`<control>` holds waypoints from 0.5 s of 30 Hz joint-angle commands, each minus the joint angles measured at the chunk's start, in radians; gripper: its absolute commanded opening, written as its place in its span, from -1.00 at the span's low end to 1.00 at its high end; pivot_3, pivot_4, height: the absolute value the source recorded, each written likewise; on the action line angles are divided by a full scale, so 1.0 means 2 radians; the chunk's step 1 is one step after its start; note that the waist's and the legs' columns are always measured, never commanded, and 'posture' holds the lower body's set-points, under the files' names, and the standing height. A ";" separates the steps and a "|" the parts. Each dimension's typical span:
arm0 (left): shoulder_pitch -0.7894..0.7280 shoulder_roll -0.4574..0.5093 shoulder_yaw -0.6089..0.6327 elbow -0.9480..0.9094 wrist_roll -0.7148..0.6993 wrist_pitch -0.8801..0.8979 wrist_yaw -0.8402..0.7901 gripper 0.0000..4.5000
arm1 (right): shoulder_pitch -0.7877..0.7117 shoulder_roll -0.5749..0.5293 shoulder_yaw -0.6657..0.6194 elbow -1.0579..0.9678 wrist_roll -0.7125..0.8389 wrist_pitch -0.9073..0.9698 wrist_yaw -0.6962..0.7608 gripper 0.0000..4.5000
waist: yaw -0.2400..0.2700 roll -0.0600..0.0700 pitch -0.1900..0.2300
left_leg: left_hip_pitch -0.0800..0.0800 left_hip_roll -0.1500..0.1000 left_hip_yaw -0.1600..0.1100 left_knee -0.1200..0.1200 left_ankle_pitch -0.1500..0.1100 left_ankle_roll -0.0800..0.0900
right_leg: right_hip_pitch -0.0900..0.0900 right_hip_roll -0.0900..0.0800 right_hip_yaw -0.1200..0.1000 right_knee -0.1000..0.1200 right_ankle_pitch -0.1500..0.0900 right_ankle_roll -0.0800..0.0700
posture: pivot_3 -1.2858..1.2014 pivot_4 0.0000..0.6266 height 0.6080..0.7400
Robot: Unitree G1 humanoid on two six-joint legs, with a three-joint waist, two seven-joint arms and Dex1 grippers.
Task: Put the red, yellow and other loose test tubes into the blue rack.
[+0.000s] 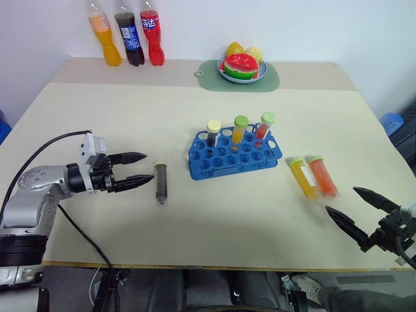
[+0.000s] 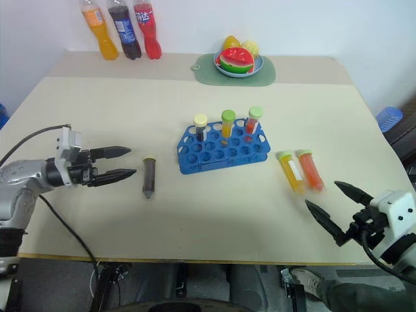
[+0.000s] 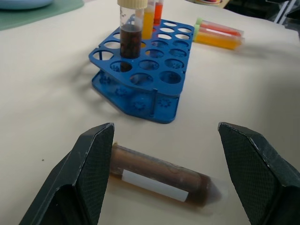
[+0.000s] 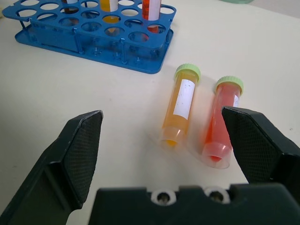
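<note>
A: Blue rack (image 1: 235, 155) pos?
B: Mid-worktop (image 1: 195, 221), 3 tubes upright.
A: Loose tubes?
B: Brown tube (image 1: 160, 183) lies before left gripper (image 1: 136, 170), fingers wide. Yellow tube (image 1: 303, 177), red tube (image 1: 322, 175) toward right edge, near right gripper (image 1: 357, 210), fingers wide.

Bare table (image 1: 214, 208) lies open between my left gripper (image 1: 142, 170) and the brown tube (image 1: 160, 183) just ahead of its spread fingers. The blue rack (image 1: 235, 153) stands past it, three upright tubes (image 1: 240, 128) blocking its far row; the near holes are free from above. My right gripper (image 1: 361, 213), fingers wide, has clear table up to the yellow tube (image 1: 303, 177) and red tube (image 1: 322, 175), which lie side by side.
</note>
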 commanded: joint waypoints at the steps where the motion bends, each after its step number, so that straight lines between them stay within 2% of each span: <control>1: 0.005 0.009 0.005 -0.022 0.000 0.002 -0.003 0.61 | -0.001 -0.008 -0.016 -0.015 0.007 0.002 0.003 1.00 | 0.000 0.000 0.000 | 0.000 0.000 0.000 0.000 0.000 0.000 | 0.000 0.000 0.000 0.000 0.000 0.000 | 0.03 -0.52 1.00; 10: -0.002 0.009 0.011 -0.043 -0.030 0.028 -0.027 0.61 | -0.027 -0.016 -0.015 -0.004 0.002 0.010 0.000 1.00 | 0.001 0.000 0.000 | 0.000 0.000 0.000 0.000 0.000 0.000 | 0.000 0.000 0.000 0.000 0.000 0.000 | 0.03 -0.52 1.00; 15: -0.008 0.006 -0.007 -0.057 -0.034 0.035 -0.050 0.61 | -0.076 -0.055 -0.005 0.028 0.008 0.064 -0.017 1.00 | 0.000 0.000 0.000 | 0.000 0.000 0.000 0.000 0.000 0.000 | 0.000 0.000 0.000 0.000 0.000 0.000 | 0.03 -0.52 1.00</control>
